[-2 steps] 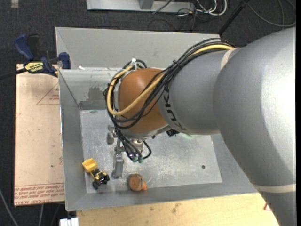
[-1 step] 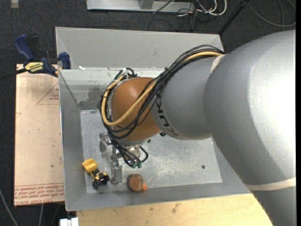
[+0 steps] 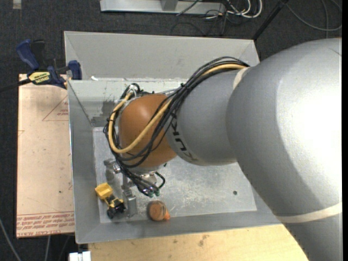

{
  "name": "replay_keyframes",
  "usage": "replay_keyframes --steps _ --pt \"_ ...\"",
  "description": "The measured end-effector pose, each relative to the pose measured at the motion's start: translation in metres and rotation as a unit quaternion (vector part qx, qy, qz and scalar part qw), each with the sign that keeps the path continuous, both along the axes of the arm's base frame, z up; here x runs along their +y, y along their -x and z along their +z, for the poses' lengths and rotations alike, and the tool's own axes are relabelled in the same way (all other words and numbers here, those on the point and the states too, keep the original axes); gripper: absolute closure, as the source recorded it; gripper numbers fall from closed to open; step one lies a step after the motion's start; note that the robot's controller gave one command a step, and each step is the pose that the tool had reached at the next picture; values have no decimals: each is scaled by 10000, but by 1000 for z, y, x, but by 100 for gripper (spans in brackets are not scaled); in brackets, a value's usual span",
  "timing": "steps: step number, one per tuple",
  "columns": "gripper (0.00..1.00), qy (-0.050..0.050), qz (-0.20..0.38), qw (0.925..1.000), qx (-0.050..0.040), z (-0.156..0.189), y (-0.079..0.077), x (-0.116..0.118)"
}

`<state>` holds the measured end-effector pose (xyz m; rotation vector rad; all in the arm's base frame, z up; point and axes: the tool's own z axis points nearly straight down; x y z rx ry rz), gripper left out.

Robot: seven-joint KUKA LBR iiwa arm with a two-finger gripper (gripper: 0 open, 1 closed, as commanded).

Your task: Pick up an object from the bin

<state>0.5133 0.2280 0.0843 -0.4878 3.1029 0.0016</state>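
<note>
The scuffed grey metal bin (image 3: 217,192) carries a small yellow-and-black toy (image 3: 105,191) and, nearby, a brown rounded lump (image 3: 156,211).

the floor (image 3: 38,20) was a dark, speckled carpet, showing across the top and down the left side. near the top edge the pale grey metal foot (image 3: 157,3) of some stand lay flat on it, long and low, with its upright running out of view. just right of it a tangle of white and black cables (image 3: 239,1) lay on the carpet, and one thin dark line (image 3: 278,8) ran slantwise down from the top edge. the light was even and soft.
</note>
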Motion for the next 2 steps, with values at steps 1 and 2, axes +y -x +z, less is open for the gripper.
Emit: replay_keyframes --steps 1,2 --pt "0 -1 -1072 9942 5 -6 8 10" --pt "100 -15 -103 9999 -25 -13 24 23"
